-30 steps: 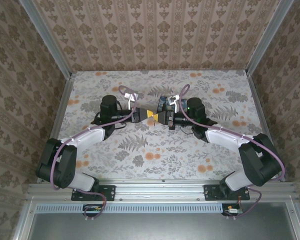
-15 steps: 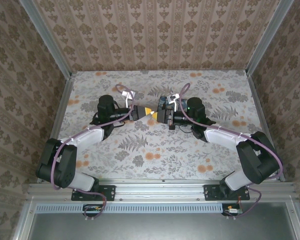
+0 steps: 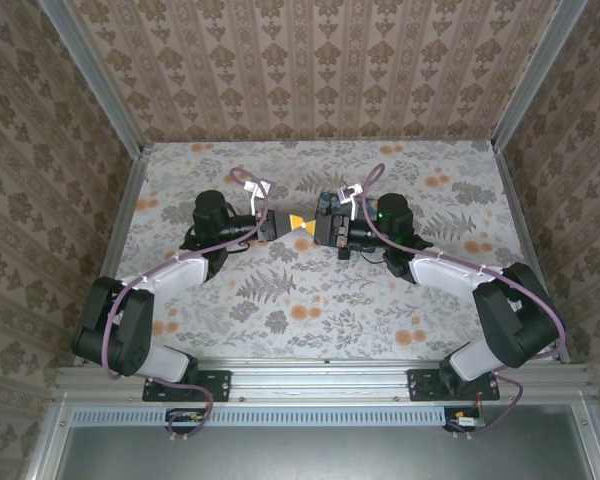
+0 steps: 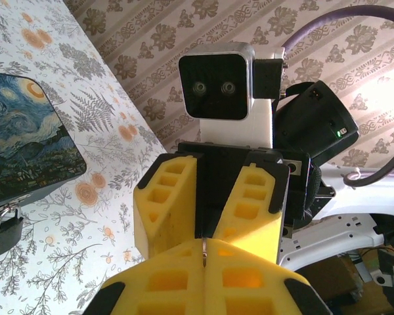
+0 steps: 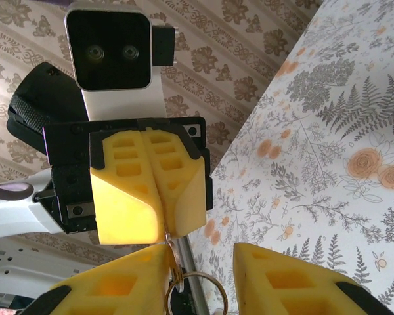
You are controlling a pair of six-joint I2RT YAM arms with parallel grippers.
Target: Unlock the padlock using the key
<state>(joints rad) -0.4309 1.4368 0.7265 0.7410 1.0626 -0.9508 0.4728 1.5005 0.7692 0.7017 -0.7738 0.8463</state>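
— Wallpapered walls (image 3: 310, 70) close off three sides, with a floral-patterned table (image 3: 280, 310) below. Arm positions?
— Both arms reach in from the near edge and meet over the middle of the table. The grippers face each other nose to nose, their yellow fingertips almost touching in the top view.
— Condition of the left gripper (image 5: 163, 223)?
— Fully closed, its two yellow pads pressed flat together. A thin metal key (image 5: 167, 237) sticks out of the seam at the tips and is pinched there. A key ring (image 5: 190, 289) hangs off its end.
— And the right gripper (image 5: 200, 256)?
— Fingers parted, with a clear gap between them. The ring sits within that gap, close to the left-hand finger in the right wrist view. Whether it touches that finger cannot be confirmed.
— Location of the padlock?
— Noted from the left wrist view: a small dark padlock (image 4: 1, 230) with a silver shackle hangs on the front side of a dark box (image 4: 26, 164). The lid carries a swirling blue night-sky painting. The box rests on the table, off to one side of the grippers and apart from the key.
— Shackle open or latched?
— Too small, and cut by the frame edge; cannot tell.
— Anything else on record?
— A white camera housing (image 4: 217, 82) sits above the right gripper's fingers.
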